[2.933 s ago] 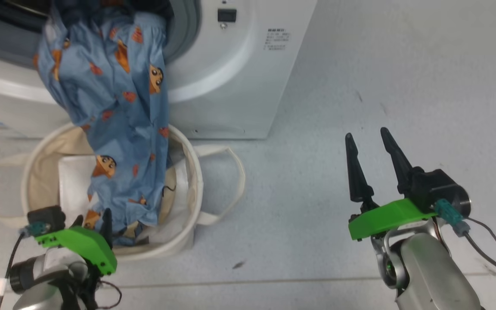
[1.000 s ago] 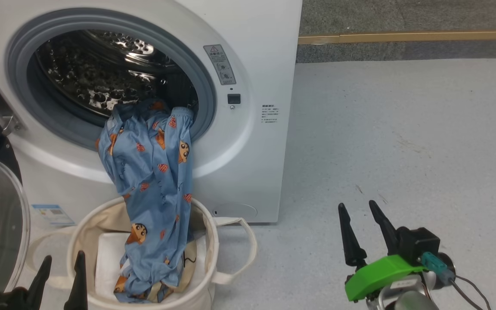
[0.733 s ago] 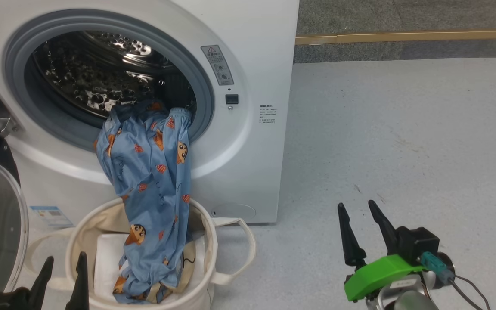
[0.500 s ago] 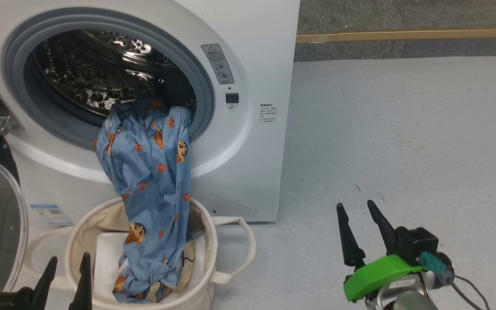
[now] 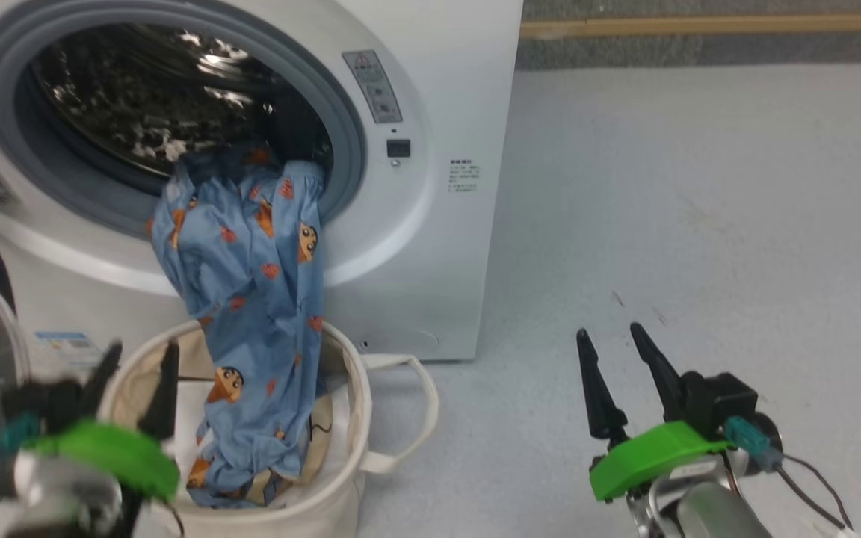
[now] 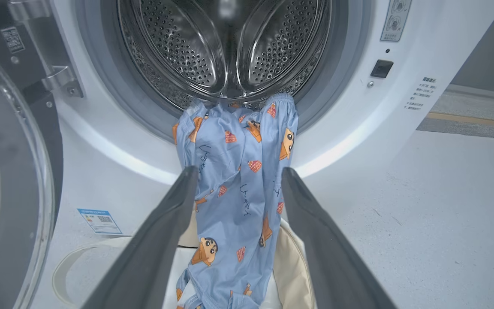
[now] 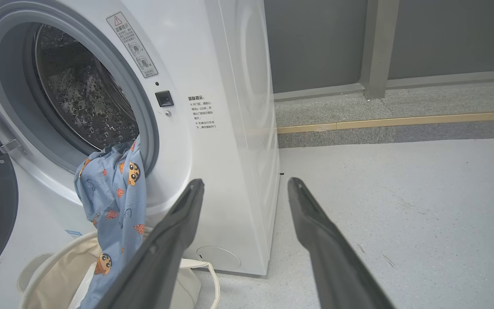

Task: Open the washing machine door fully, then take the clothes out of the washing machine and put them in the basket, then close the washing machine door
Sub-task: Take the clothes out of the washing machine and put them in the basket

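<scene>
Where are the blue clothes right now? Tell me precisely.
Head view, left half: the clothes hang out of the washing machine over its front, their lower end lying in the basket directly below.

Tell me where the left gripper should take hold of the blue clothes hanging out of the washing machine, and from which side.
Probably the gathered top of the clothes, where they fold over the drum lip of the washing machine. Come from the front: the left gripper is open and lined up with the hanging strip, whose lower end lies in the basket.
</scene>
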Motion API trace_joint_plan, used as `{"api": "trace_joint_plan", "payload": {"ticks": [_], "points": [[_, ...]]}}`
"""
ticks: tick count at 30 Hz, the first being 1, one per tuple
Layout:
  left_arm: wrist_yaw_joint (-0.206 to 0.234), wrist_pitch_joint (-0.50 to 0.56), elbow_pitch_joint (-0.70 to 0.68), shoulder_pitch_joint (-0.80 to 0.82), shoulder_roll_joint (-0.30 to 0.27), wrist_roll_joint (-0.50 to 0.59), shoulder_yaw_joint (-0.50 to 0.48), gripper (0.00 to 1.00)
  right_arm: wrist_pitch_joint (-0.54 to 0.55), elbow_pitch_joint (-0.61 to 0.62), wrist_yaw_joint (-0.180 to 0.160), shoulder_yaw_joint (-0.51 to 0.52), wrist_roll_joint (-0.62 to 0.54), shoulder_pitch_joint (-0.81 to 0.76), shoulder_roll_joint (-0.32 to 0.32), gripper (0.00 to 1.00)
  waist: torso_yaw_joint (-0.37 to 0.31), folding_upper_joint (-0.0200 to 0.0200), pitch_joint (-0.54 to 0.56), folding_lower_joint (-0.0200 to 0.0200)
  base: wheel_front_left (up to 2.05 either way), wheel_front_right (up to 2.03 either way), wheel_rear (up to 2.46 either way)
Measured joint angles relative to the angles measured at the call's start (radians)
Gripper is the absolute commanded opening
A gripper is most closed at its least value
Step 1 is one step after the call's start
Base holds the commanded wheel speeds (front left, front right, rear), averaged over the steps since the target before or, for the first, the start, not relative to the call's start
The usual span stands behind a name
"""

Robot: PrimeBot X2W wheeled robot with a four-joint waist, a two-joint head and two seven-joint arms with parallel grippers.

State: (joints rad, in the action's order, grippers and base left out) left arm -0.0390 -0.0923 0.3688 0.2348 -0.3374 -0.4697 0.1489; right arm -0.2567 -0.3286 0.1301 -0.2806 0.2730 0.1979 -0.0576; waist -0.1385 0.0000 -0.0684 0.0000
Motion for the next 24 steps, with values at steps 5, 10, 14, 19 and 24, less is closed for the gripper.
{"api": "trace_joint_plan", "payload": {"ticks": [5,10,14,19,24], "points": [[-0.035,0.044,0.163,0.202,-0.012,0.006,0.033,1.00,0.000,0.004,0.000,-0.007,0.000,0.028,0.000,1.00,-0.018,0.0000,-0.044,0.0000,0.00,0.00,0.00],[-0.069,0.082,0.349,0.414,-0.011,0.000,0.067,1.00,0.000,0.021,0.000,-0.018,0.000,0.057,0.000,1.00,-0.048,0.0000,-0.097,0.0000,0.00,0.00,0.00],[-0.077,0.118,0.495,0.581,-0.012,0.000,0.095,1.00,0.000,0.036,0.000,-0.019,-0.008,0.085,0.000,1.00,-0.076,0.0000,-0.149,0.0000,0.00,0.00,0.00],[-0.086,0.180,0.647,0.759,-0.027,0.013,0.150,1.00,0.000,0.068,0.000,-0.019,-0.011,0.113,0.000,1.00,-0.111,0.0000,-0.228,0.0000,0.00,0.00,0.00],[-0.086,0.208,0.750,0.921,-0.046,0.007,0.156,1.00,0.000,0.101,0.000,-0.014,-0.016,0.136,0.000,1.00,-0.145,0.0000,-0.320,0.0001,0.00,0.00,0.00]]}}
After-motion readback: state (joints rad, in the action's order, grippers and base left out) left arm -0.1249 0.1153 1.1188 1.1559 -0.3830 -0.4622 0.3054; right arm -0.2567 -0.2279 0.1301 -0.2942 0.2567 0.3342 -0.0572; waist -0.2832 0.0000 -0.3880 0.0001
